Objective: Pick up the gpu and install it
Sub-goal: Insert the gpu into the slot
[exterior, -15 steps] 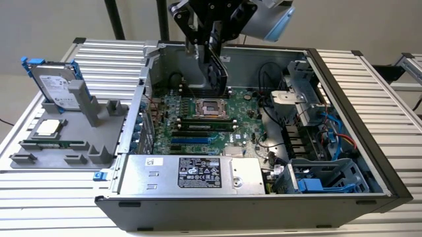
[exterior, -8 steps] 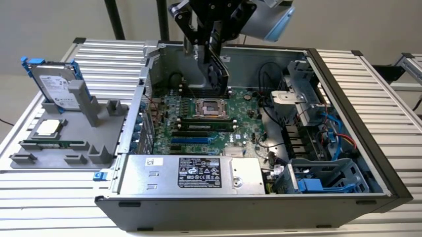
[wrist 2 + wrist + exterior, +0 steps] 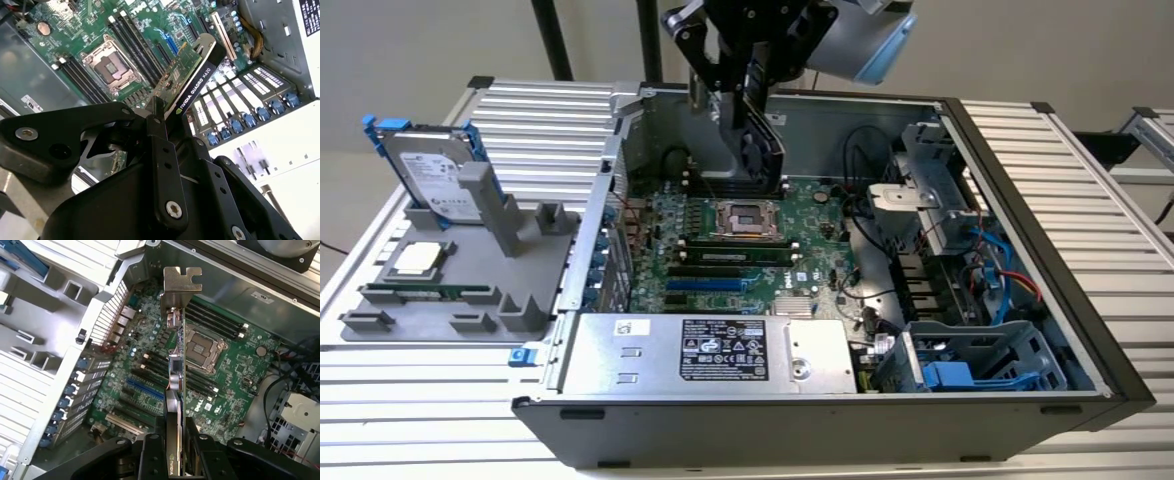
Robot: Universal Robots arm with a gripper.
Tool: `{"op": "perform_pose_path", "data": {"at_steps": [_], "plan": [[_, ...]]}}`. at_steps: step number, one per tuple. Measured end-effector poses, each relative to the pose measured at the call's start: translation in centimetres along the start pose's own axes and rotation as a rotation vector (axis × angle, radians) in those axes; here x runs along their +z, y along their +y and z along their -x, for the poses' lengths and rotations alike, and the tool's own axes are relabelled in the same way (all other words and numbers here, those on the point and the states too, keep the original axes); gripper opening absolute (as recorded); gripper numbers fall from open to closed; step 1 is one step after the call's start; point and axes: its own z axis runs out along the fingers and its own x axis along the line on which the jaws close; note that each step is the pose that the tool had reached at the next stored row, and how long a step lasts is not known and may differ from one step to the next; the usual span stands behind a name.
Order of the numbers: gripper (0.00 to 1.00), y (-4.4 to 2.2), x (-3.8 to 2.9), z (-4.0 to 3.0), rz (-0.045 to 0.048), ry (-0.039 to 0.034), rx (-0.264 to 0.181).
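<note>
Closed firmly on the gpu [image 3: 766, 150] — gripper [image 3: 750, 92] fingers pressed against both faces of the card at its upper edge. Hanging upright below those fingers, inside the open computer case [image 3: 1014, 190], above the motherboard [image 3: 707, 262] and close to the processor socket [image 3: 750, 218], clear of the board. Seen edge-on in the first wrist view, with the silver end bracket [image 3: 182, 282] at the end farthest from the gripper. White lettering along the card's black edge in the second wrist view — not read out here. Printed labels also on the power supply [image 3: 640, 352].
</note>
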Motion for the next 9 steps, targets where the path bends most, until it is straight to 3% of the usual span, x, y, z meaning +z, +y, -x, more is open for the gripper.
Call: {"op": "perform_pose_path", "data": {"at_steps": [9], "plan": [[0.00, 0.00, 0.00, 0.00, 0.0002, 0.0018, -0.040]]}}
